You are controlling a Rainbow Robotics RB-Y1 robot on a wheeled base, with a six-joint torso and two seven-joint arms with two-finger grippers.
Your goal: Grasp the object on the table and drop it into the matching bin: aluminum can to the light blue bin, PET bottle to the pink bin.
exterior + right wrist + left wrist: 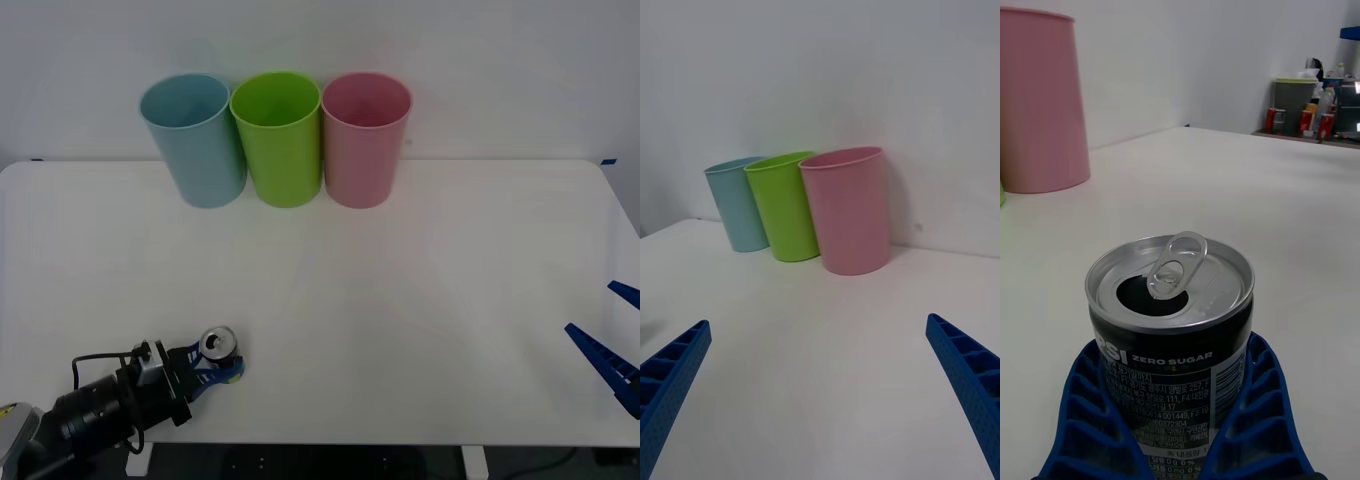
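The aluminum can (218, 345) stands upright on the white table (420, 290) near its front left edge. Its silver top with pull-tab and dark body (1172, 315) fill the left wrist view. My left gripper (215, 368) is shut on the can, and its blue ribbed fingers (1259, 405) curve around both sides of the body. The light blue bin (195, 140) stands at the back left of the row and the pink bin (365, 140) at the right end. My right gripper (612, 352) hangs open at the table's right edge, far from the can.
A lime green bin (280, 140) stands between the light blue bin (736, 206) and the pink bin (846, 210), all against the back wall. Wide bare tabletop lies between the can and the bins. Shelves with clutter (1315, 105) stand beyond the table's far side.
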